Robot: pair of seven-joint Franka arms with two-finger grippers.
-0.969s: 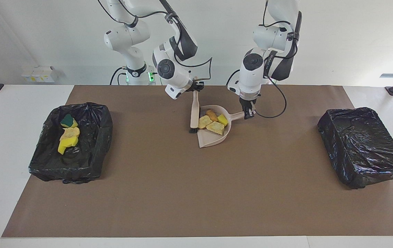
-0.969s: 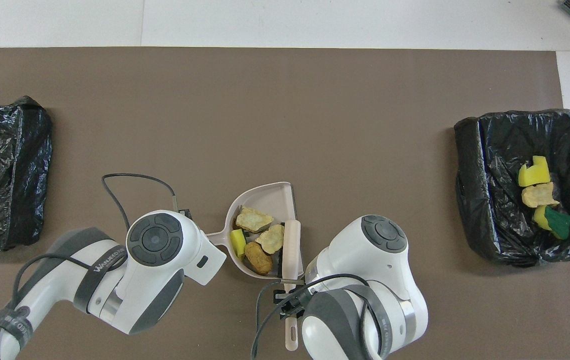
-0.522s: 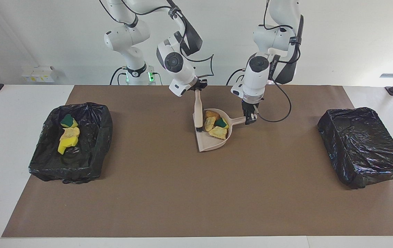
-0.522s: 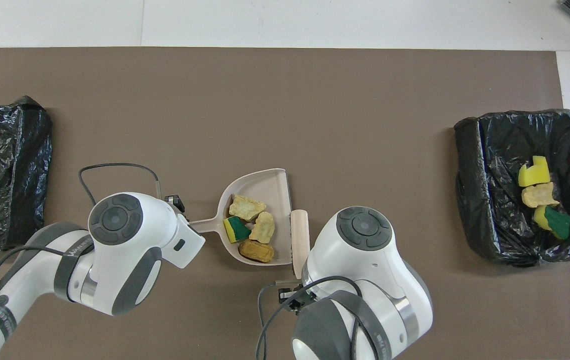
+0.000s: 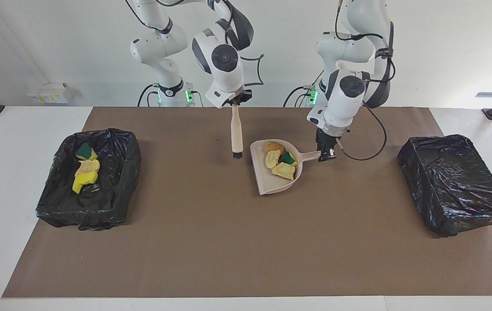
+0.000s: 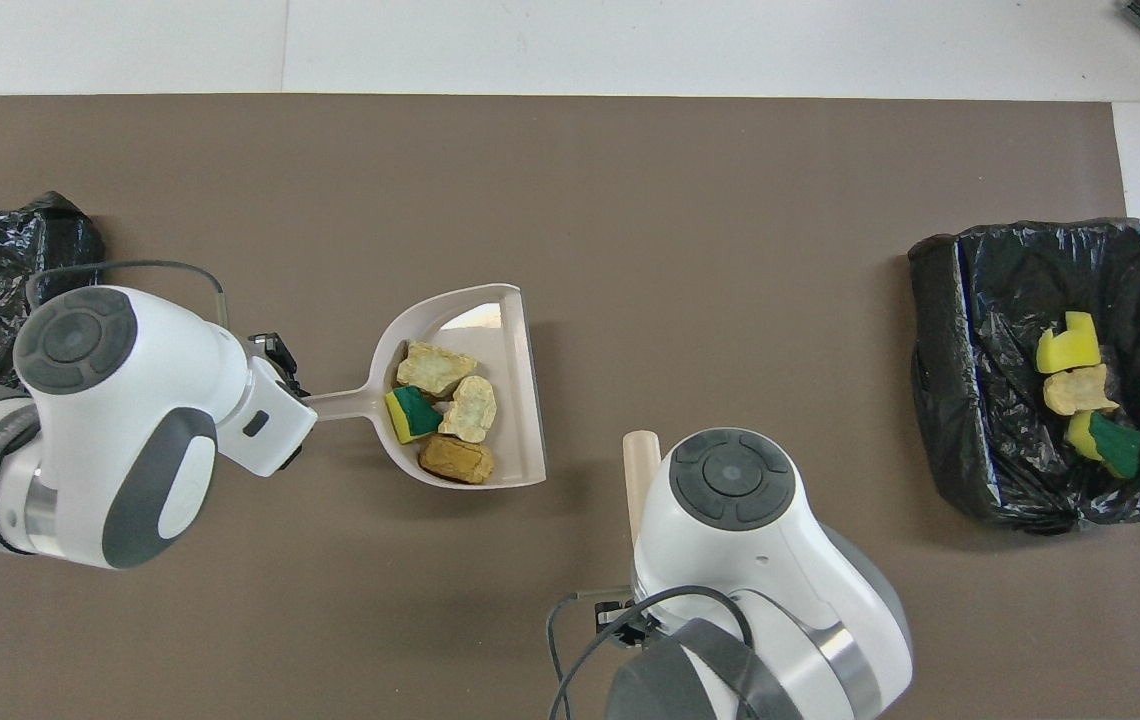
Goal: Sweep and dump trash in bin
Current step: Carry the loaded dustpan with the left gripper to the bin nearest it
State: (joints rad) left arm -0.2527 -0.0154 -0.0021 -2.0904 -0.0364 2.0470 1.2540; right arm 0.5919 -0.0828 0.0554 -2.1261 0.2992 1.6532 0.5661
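The left claw [image 5: 326, 154] is clamped on the handle of the beige plastic dustpan [image 5: 268, 181], which it holds raised over the middle of the brown-covered bench [image 5: 246, 242]. Four scraps of trash [image 5: 281, 160] sit in the pan's bowl beside that claw: two pale beige crumbly chunks, a green-topped yellow wedge and an orange-brown lump. The right claw [image 5: 236, 102] is clamped on the top of the beige black-bristled brush [image 5: 237, 131], which is held out forward, clear of the pan, toward the right arm's end.

The step in hand looks like carrying the load to a bin. The pan should stay level, mouth slightly up, and tip only once over a liner.

Three more scraps already lie in the black-lined bin [image 5: 112, 207] at the right arm's end; a second black-lined bin [image 5: 453, 190] stands at the left arm's end.
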